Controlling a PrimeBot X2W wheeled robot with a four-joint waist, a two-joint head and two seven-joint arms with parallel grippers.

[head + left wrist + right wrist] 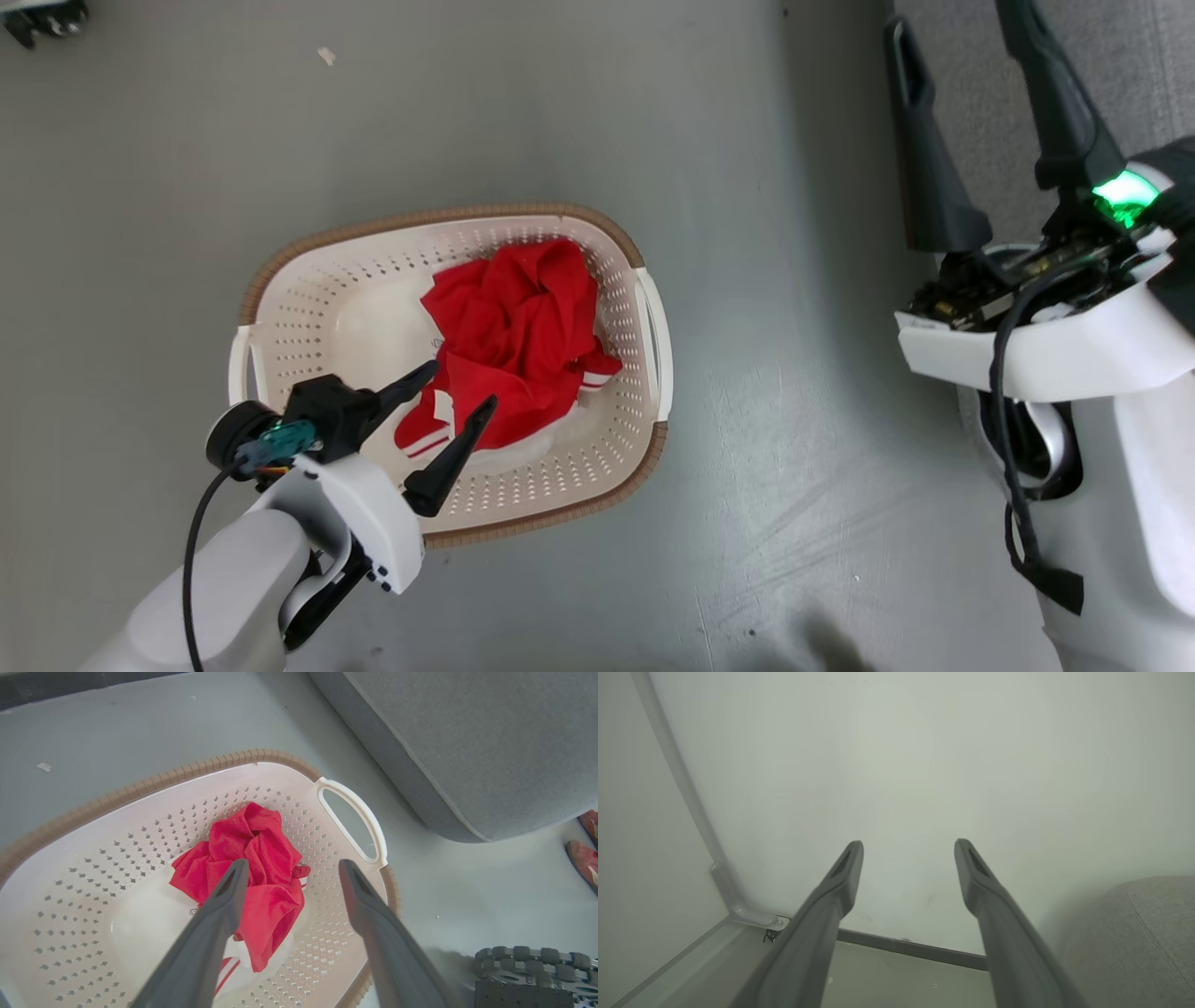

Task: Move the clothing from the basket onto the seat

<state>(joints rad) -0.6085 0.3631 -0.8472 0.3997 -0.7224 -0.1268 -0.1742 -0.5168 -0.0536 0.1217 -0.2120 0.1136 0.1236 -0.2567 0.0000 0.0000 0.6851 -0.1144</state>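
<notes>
Smooth grey floor here, a little scuffed and shiny. The basket sits flat on it, near the seat but apart from it, with bare floor between. A small white scrap lies well beyond the basket, and two red shoes stand by the seat's corner.

Basket open-topped, entry from above free. Red clothing fills the half nearest one white handle; remaining basket floor bare. Grey seat stands beyond that handle, floor strip between.
</notes>
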